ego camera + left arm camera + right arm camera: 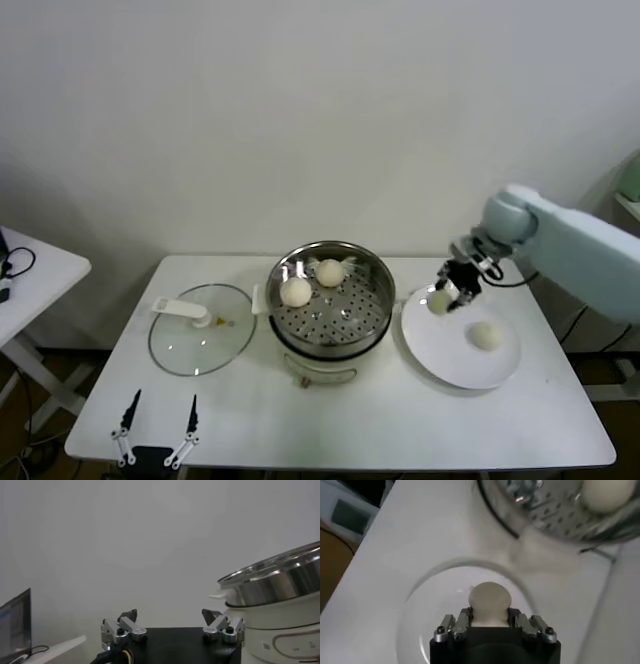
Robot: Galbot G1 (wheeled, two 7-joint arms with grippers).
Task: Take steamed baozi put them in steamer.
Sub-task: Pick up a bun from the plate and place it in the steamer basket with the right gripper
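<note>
Left gripper [157, 432] parked at the table's [380, 430] near edge toward the left corner, fingers spread, holding nothing. Glass lid [190, 340] lies flat on the left half, white handle up. Steamer [330, 300] sits at the tabletop's centre on its white base; two buns [296, 291] rest on the perforated floor (one left, one toward the back rim). White plate [460, 345] on the right half, just beside the steamer; one bun [486, 335] lies on it. Right gripper [447, 296] hovers over the plate's far-left rim, fingers pinching a fourth bun [490, 601], lifted clear of the plate.
</note>
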